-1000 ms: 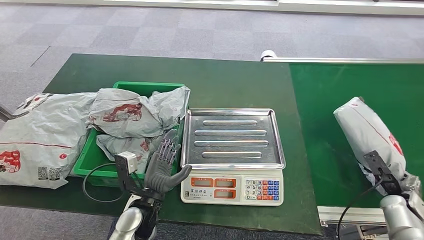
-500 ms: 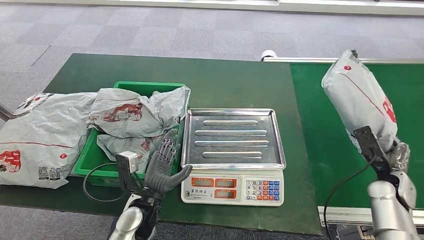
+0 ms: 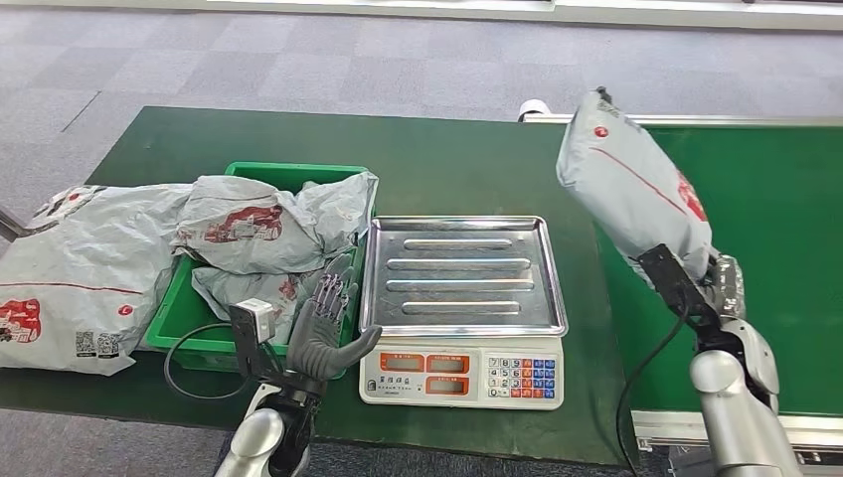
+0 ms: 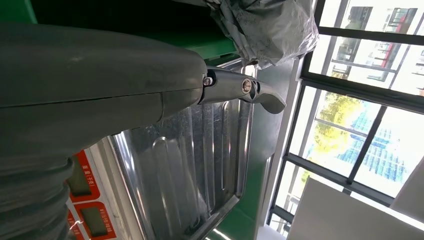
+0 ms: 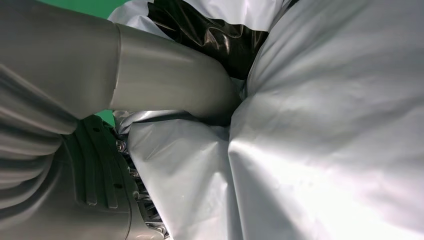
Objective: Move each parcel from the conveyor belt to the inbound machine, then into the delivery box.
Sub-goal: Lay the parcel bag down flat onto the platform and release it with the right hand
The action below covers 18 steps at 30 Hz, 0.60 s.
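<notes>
My right hand grips the lower end of a grey parcel with red print and holds it tilted in the air, over the seam between the conveyor belt and the table, right of the scale. In the right wrist view my thumb presses into the parcel's grey plastic. The scale has a bare steel pan. My left hand stands open with fingers spread at the pan's near left corner, beside the green box. In the left wrist view the steel pan lies beyond the hand.
The green box holds several crumpled grey parcels. A large grey parcel lies on the table left of the box. The dark green table runs behind the scale. A black cable loops near my left wrist.
My right hand has lifted the parcel off the belt and carried it up and to the left, toward the scale. The left hand has stayed still.
</notes>
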### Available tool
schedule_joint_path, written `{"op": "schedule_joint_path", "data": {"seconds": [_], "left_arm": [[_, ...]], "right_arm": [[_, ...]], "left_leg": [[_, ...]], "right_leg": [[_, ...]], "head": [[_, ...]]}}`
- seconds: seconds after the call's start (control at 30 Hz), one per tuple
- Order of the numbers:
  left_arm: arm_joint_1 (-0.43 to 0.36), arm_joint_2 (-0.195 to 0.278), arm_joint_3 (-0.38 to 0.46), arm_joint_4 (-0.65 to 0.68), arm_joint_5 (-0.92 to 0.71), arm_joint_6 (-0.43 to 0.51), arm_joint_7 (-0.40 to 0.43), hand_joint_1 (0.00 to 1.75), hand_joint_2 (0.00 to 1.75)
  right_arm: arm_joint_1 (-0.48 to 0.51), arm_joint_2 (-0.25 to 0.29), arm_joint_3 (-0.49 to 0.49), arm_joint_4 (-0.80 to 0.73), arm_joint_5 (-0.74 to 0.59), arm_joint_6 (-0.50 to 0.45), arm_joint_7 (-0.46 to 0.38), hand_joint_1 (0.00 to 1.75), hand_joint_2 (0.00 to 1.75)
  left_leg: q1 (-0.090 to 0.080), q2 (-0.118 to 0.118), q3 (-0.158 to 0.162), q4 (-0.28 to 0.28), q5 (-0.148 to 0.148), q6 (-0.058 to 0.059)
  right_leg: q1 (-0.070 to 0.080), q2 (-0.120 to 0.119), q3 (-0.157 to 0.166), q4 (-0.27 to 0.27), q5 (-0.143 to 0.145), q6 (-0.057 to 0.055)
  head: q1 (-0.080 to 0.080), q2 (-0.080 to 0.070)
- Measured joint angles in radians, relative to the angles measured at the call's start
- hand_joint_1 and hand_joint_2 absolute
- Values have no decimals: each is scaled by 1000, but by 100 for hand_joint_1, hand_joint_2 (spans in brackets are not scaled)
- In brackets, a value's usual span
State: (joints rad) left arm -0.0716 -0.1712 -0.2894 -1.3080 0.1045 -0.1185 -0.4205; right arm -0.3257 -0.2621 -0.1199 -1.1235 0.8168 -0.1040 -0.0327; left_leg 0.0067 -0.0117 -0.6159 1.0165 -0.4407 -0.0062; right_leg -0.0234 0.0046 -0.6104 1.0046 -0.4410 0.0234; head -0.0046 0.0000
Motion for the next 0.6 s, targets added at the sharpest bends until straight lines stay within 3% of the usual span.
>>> {"op": "schedule_joint_path", "data": {"seconds": [0.2, 0.6], "left_arm": [[-2, 0, 0, 2, 0, 1, -1, 0, 175], [-3, 3, 0, 5, 0, 3, -2, 0, 175]], "right_arm": [[9, 31, 178, -47, 38, 5, 26, 175, 175], [9, 39, 264, -69, 40, 5, 27, 175, 175]], "left_leg": [[0, -1, 0, 0, 0, 0], [0, -1, 0, 0, 0, 0]], "right_leg": [[0, -1, 0, 0, 0, 0], [0, -1, 0, 0, 0, 0]], "head": [[0, 0], [0, 0]]}}
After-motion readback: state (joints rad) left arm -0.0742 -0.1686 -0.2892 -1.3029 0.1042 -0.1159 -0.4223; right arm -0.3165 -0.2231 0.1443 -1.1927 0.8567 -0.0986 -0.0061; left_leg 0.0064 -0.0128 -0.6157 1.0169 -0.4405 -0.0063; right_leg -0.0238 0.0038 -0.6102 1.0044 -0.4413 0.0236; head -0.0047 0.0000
